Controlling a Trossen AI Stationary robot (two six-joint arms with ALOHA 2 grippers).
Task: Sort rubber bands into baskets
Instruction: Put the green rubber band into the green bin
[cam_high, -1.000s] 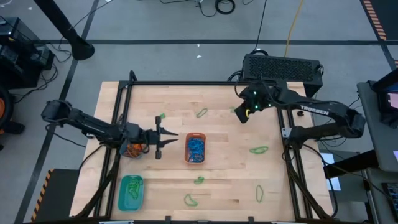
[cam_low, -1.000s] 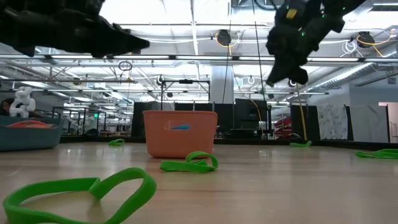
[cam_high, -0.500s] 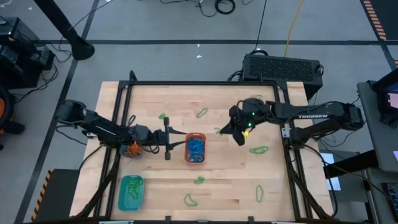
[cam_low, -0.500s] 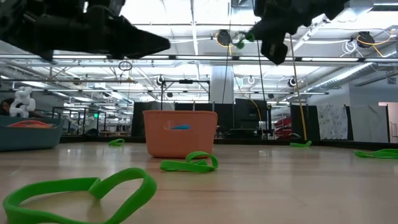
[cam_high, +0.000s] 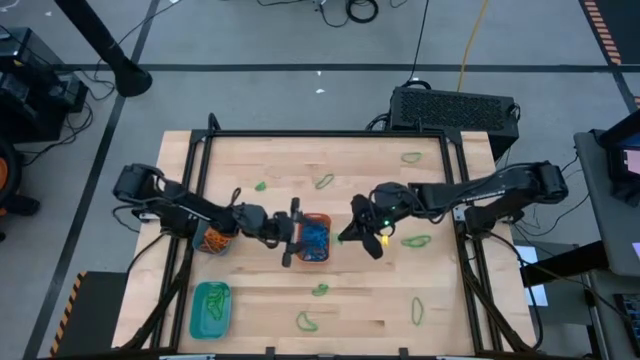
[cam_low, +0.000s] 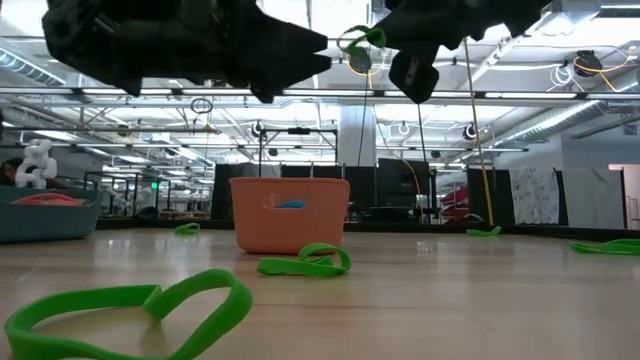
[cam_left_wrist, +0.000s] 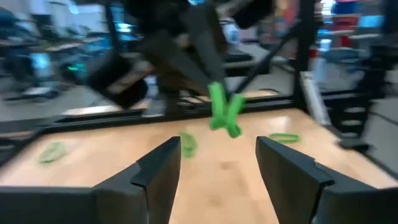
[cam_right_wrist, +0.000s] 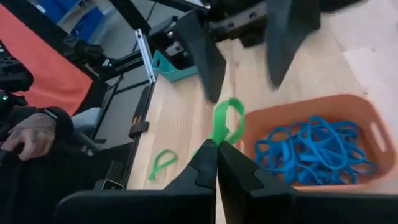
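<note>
The orange basket (cam_high: 314, 240) stands mid-table with blue rubber bands (cam_right_wrist: 311, 152) in it. My right gripper (cam_high: 347, 236) hovers at its right end, shut on a green rubber band (cam_right_wrist: 225, 123). My left gripper (cam_high: 303, 232) faces it from the basket's left end, open and holding nothing. Its two fingers (cam_left_wrist: 163, 171) frame the green band (cam_left_wrist: 222, 112) from a short way off. The teal basket (cam_high: 210, 309) holds green bands at the near left. The small round basket (cam_high: 212, 241), with orange bands inside, sits under my left arm. My right gripper pinches the green rubber band between its shut fingertips (cam_right_wrist: 211, 155), and one end of the loop (cam_right_wrist: 227, 112) sticks out past them. The fingers come from the table's right side, high over the table. The band is lifted clear and hangs in the air beside the orange basket's rim.
Loose green bands lie on the table at the far side (cam_high: 325, 181) (cam_high: 263, 186) (cam_high: 411, 157), right (cam_high: 416, 240) and near side (cam_high: 320, 290) (cam_high: 307, 322) (cam_high: 417, 311). A black frame (cam_high: 320, 133) runs round the table. A person's hand (cam_right_wrist: 28, 134) shows beyond the table.
My left gripper has moved toward the table's right edge, as far as the orange basket, and has opened wider. My right gripper has carried the green band from the far right toward the table's near and left side, up to the orange basket, and has stayed shut.
</note>
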